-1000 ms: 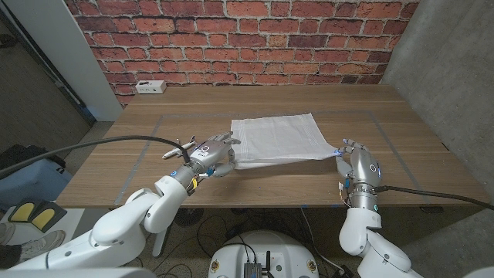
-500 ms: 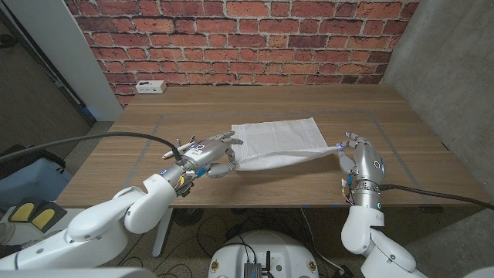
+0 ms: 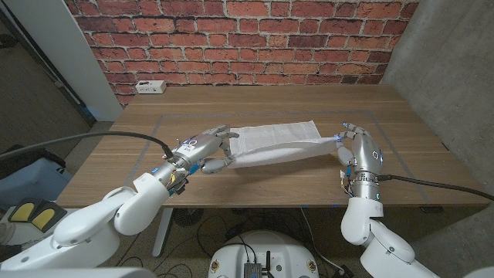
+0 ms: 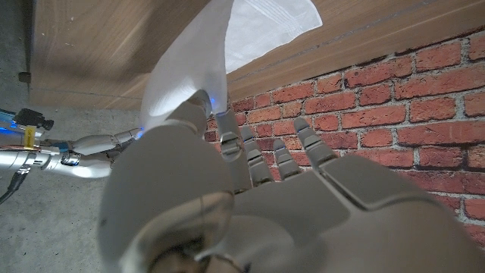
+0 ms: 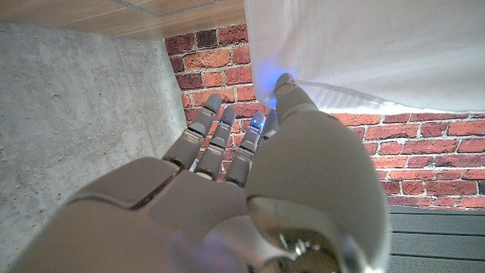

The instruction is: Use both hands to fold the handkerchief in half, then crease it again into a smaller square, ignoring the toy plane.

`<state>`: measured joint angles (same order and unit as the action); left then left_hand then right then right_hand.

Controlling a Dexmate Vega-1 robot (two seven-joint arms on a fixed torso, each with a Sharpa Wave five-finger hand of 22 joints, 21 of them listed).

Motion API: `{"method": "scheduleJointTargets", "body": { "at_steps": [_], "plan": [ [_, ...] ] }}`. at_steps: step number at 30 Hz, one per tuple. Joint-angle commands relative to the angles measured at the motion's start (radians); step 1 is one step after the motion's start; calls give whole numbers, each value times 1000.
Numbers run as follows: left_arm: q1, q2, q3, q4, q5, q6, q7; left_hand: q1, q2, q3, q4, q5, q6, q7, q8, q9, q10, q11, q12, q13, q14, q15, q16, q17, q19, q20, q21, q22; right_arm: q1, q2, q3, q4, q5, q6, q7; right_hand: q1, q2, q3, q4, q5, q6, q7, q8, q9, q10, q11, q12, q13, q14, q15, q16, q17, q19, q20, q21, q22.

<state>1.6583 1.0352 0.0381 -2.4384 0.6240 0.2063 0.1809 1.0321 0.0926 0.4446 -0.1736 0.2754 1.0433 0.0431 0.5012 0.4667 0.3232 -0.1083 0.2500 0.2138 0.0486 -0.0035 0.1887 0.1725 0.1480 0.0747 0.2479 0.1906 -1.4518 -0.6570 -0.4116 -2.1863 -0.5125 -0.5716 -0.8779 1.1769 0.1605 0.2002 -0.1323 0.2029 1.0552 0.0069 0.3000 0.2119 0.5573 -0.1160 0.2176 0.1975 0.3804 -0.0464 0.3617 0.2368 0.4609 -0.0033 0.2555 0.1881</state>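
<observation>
Near the table's (image 3: pixel 116 166) left side, the left hand (image 3: pixel 202 148) pinches the near-left corner of the white handkerchief (image 3: pixel 279 139), lifted clear of the wood. In the left wrist view the cloth (image 4: pixel 189 68) rises from between the thumb and a fingertip (image 4: pixel 201 102), while the remaining fingers stand straight and apart. A small pale object beside this hand's knuckles is mostly hidden by it and too small to make out. The handkerchief spans the middle of the table: its far portion lies flat inside a taped rectangle, and its near edge is raised as a sagging band between the two hands. How much cloth is doubled under that band cannot be told. On the right, the right hand (image 3: pixel 360 148) holds the near-right corner, also off the surface. The right wrist view shows the thumb tip (image 5: pixel 286 82) pressed to the cloth's edge (image 5: pixel 364 45), the grip itself partly covered by fabric. A white power strip (image 3: pixel 149 86) lies at the far left by the brick wall.
</observation>
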Motion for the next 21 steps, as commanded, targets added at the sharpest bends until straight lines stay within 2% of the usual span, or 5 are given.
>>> {"method": "scheduleJointTargets", "body": {
  "at_steps": [1,14,21],
  "plan": [
    [-27,-70,-22,7,69,25,-42,12,3,1,2,10,-1,0,1,3,8,1,-5,2,9,-6,0,-1,1,-3,-2,4,68,-6,-15,25,-16,7,58,-3,4,6,4,-1,4,1,-2,2,4,-7,-3,5,2,-128,0,3,0,8,1,2],
    [-165,-101,55,55,106,93,-100,11,3,-3,5,12,-2,-3,-6,-3,11,1,-6,2,12,-9,0,-1,3,-3,-2,4,145,-14,-12,83,14,33,109,-4,4,7,4,-1,4,1,-4,2,5,-3,-3,5,2,-129,-1,3,1,7,1,2],
    [-247,-101,119,85,127,133,-108,12,3,-6,6,12,-2,-9,-12,-9,14,1,-6,3,15,-11,1,-1,4,-1,-2,4,191,-16,-14,123,34,49,129,-3,4,7,3,-2,6,-1,-5,2,7,1,-3,5,3,-130,-1,4,0,7,1,2]
  ]
}}
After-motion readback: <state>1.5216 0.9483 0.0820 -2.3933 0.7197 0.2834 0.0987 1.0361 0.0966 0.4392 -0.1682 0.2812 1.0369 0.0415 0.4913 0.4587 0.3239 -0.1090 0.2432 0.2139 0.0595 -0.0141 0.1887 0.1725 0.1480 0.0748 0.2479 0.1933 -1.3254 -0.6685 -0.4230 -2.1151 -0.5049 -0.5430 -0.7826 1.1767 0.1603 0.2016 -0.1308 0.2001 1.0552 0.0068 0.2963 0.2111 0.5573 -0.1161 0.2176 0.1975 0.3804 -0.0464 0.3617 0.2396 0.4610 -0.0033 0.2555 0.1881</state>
